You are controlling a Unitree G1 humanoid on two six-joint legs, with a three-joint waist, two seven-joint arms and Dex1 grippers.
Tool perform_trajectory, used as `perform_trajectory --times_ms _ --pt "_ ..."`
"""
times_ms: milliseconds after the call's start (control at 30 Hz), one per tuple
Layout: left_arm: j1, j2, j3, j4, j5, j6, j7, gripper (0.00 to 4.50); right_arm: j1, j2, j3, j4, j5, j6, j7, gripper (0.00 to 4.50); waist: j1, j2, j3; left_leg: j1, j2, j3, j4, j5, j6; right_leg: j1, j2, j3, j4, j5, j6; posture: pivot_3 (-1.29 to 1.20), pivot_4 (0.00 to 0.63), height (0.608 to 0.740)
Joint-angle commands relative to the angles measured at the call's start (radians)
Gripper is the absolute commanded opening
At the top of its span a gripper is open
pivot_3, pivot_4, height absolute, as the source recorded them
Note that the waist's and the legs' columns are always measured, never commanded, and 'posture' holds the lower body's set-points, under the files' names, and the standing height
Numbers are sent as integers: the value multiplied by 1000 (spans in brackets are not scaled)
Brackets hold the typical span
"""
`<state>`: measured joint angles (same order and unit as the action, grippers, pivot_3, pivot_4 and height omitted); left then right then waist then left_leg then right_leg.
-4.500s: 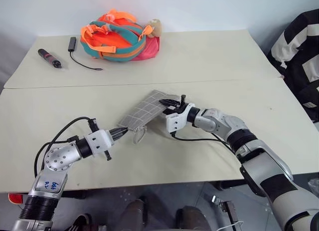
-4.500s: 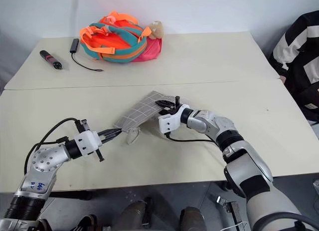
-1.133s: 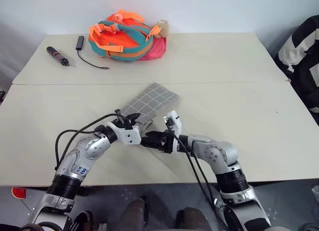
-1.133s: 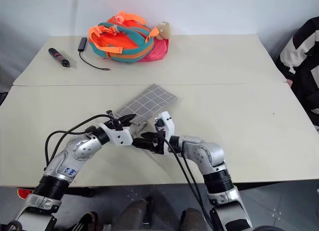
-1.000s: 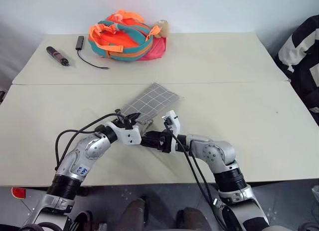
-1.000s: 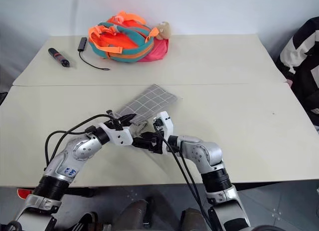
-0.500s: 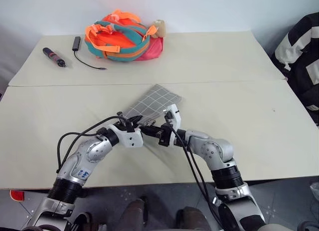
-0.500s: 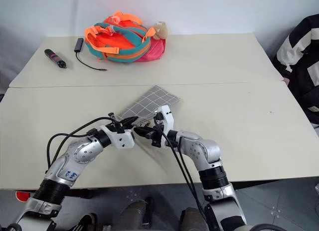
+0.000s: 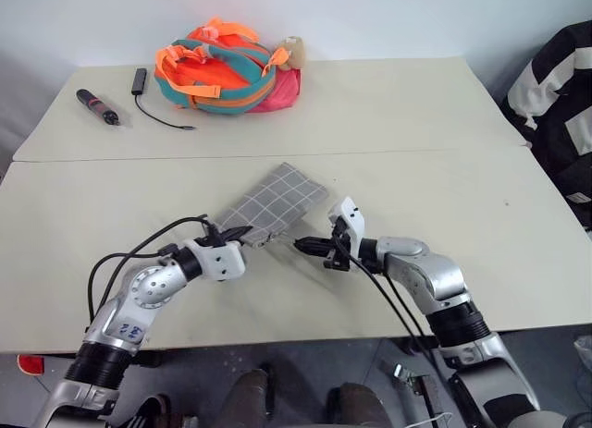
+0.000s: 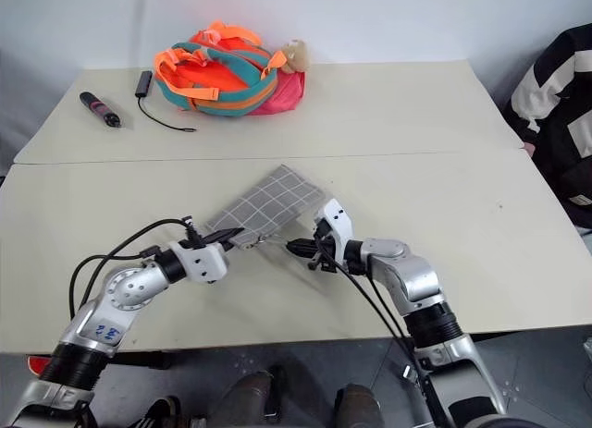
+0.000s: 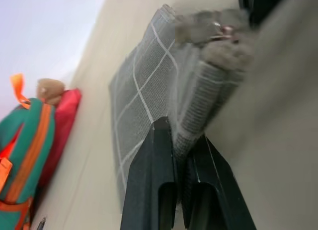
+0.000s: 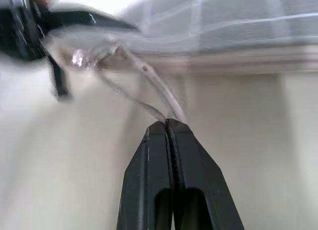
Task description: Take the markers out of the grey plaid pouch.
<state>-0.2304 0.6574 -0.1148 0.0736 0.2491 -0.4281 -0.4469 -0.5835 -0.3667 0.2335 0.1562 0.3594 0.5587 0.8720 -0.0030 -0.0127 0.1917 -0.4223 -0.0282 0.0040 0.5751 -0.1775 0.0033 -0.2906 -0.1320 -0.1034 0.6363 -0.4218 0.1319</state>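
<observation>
The grey plaid pouch (image 9: 272,201) is mid-table (image 9: 416,114), its near end lifted. Left end effector (image 11: 181,140) clamps its fabric corner; right end effector (image 12: 167,123) pinches what appears a thin grey cord loop (image 12: 144,88). Backpack (image 9: 222,66), thick stick (image 9: 95,106) lie well apart.

- Pouch (image 9: 270,204), centre frame: grey, thin white grid.
- Backpack (image 9: 222,66), upper left: orange, teal, pink.
- Table (image 9: 444,114): cream.
- Gripper fingers (image 12: 171,140): black.

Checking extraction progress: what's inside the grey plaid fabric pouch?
Nothing shows: the grey plaid fabric pouch looks closed, contents covered. Left fingers pinch its corner; right fingers clamp the grey cord loop.
</observation>
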Motion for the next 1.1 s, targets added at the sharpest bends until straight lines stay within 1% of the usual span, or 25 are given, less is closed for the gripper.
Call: perform_trajectory --times_ms 33,100,233,433,533,667,733,833,933,1000,1033,1100 --pt "24 34 41 -43 -77 -38 -46 0 -57 -27 -15 74 -54 -106 41 39 0 0 0 0 0 0 0 0 0 0 0 0 0 0 0 0 150 740" --pt "32 42 48 -43 -99 -40 -63 0 -71 -37 -6 118 -91 -159 52 39 0 0 0 0 1 0 0 0 0 0 0 0 -1 0 0 0 150 740" --pt "44 46 67 -38 -100 -43 -66 0 -100 -50 -21 212 -151 -262 49 39 0 0 0 0 1 2 0 0 0 1 0 0 0 0 0 0 150 740" --pt "82 62 96 -55 -135 -61 -91 0 -163 -102 -59 368 -203 -378 61 39 0 0 0 0 1 2 1 0 0 1 0 0 0 0 0 0 150 740" --pt "101 71 103 -48 -149 -80 -109 0 -188 -111 -75 427 -204 -409 54 39 0 0 0 0 2 2 1 0 0 1 1 0 0 0 0 0 150 740" --pt "112 72 117 -45 -179 -82 -121 0 -188 -114 -81 443 -209 -426 74 39 1 0 0 0 2 3 1 -1 1 1 0 0 -1 0 0 0 150 740" --pt "108 70 122 -39 -168 -83 -117 0 -178 -96 -100 416 -178 -391 91 39 1 0 0 0 2 3 1 -1 1 1 0 0 -1 0 0 0 150 740" --pt "95 58 121 -37 -168 -74 -113 0 -150 -78 -81 359 -188 -384 111 39 0 0 0 0 3 3 1 -1 1 1 1 0 0 0 0 0 150 740" --pt "84 46 111 -37 -157 -70 -111 0 -132 -54 -103 313 -142 -285 129 39 0 0 0 0 3 3 1 -1 1 1 1 0 0 0 0 0 150 740" --pt "78 40 108 -36 -144 -70 -107 0 -111 -50 -106 261 -111 -228 158 425 1 0 0 0 3 3 1 -1 1 1 1 0 1 0 0 0 150 740" --pt "70 35 107 -32 -139 -67 -103 0 -98 -29 -134 193 -38 -130 154 606 1 0 0 0 3 3 1 -1 1 1 1 0 0 0 0 0 150 740" --pt "54 25 106 -32 -135 -56 -98 0 -69 -8 -164 67 74 45 153 1279 2 0 0 0 3 3 1 -1 1 1 1 0 0 0 0 0 150 740"
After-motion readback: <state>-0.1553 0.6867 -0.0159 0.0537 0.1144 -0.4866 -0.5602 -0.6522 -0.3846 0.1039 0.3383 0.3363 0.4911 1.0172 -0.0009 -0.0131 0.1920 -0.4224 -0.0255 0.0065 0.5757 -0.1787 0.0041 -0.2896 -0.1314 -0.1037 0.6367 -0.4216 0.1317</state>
